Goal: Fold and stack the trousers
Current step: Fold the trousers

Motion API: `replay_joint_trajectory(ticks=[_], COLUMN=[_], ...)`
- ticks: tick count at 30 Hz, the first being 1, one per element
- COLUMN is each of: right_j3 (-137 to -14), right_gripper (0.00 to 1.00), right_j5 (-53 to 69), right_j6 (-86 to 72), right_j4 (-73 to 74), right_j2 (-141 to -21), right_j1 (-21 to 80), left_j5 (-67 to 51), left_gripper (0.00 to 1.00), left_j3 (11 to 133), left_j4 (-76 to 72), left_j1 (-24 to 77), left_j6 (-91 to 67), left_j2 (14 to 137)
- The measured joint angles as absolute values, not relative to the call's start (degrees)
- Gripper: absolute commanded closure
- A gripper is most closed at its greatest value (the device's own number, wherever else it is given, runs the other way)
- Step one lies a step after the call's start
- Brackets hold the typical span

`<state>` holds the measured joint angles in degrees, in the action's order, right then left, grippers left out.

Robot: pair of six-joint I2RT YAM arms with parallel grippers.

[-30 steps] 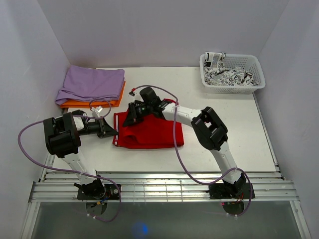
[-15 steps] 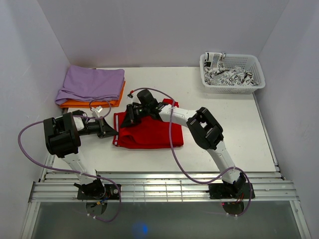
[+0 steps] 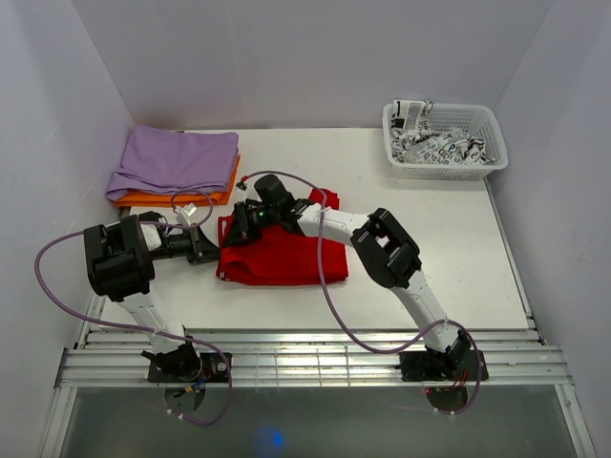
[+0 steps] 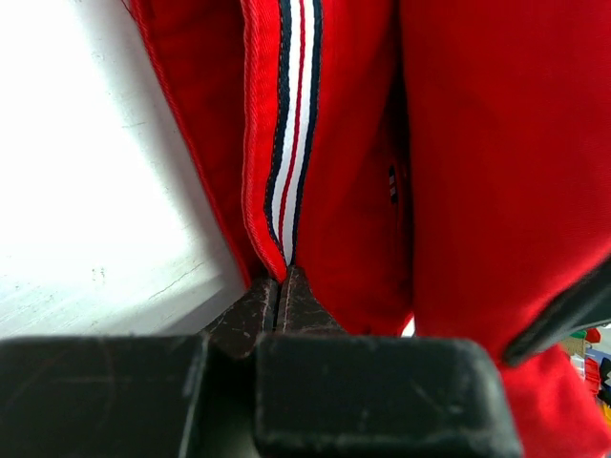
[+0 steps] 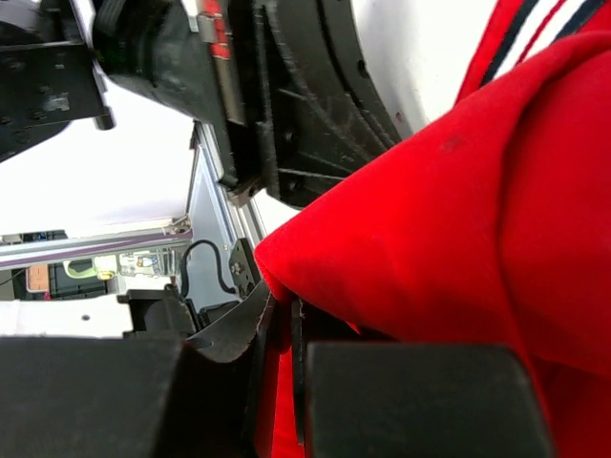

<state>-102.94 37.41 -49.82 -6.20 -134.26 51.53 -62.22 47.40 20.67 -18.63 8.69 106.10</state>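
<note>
Trousers point(image 3: 286, 260) first: where do they sit against the left tool point(image 3: 217, 253)?

— Right at its tip. The left tool's fingers point(image 4: 243, 315) are pressed together on the edge of the bright red cloth, exactly where the white-and-navy striped trim point(image 4: 291, 143) runs down to them. From that pinch the folded trousers spread away from the tool, flat on the white surface point(image 3: 430, 258).

And the right tool point(image 3: 237, 227)?

— It is close beside the left one, a little further from the arm bases, at the neighbouring corner of the same fold. In its wrist view both fingers point(image 5: 229, 334) are closed on a raised ridge of red fabric, so it too is pinching the trousers. The striped trim shows just past that ridge.

Are the two tools touching?

— From above they look near each other but apart, with red cloth between the tips.

What lies further out?

— Beyond both tools, towards the back left of the surface, a lilac-purple folded cloth point(image 3: 175, 157) rests on an orange folded cloth point(image 3: 186, 198). Well apart, on the far right, a white basket point(image 3: 447, 173) holds a black-and-white patterned cloth point(image 3: 434, 143). A purple cable point(image 3: 322, 286) from the right arm crosses over the trousers' right side.
</note>
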Motion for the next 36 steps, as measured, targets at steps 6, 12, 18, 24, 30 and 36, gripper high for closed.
replay_joint_trajectory(ticks=[6, 12, 18, 24, 30, 36], right_j3=[-103.4, -104.2, -104.2, -104.2, -102.3, -102.3], right_gripper=[0.92, 0.89, 0.46, 0.34, 0.13, 0.13], right_j5=[37.2, 37.3, 37.8, 38.6, 40.2, 45.5], right_j6=[-50.8, -51.0, -51.2, -50.4, -46.8, -36.2], right_j4=[-7.4, -7.9, -9.7, -11.7, -9.5, -3.9], right_j2=[-136.5, -137.4, -137.4, -136.7, -130.4, -121.3], right_j1=[51.9, 52.1, 52.3, 52.9, 51.5, 43.7], left_j5=[-62.6, -62.7, -60.5, -54.5, -46.9, -48.5], left_gripper=[1.0, 0.99, 0.63, 0.42, 0.33, 0.37], left_j3=[47.4, 47.4, 47.4, 48.6, 52.9, 56.2], left_j4=[20.6, 20.5, 20.6, 22.4, 24.7, 28.8], left_j1=[-18.6, -18.6, -18.6, -19.5, -22.7, -26.2], left_j6=[8.6, 8.5, 6.4, 3.8, 3.0, 5.4], left_j2=[106.4, 106.5, 105.7, 100.4, 96.1, 88.6])
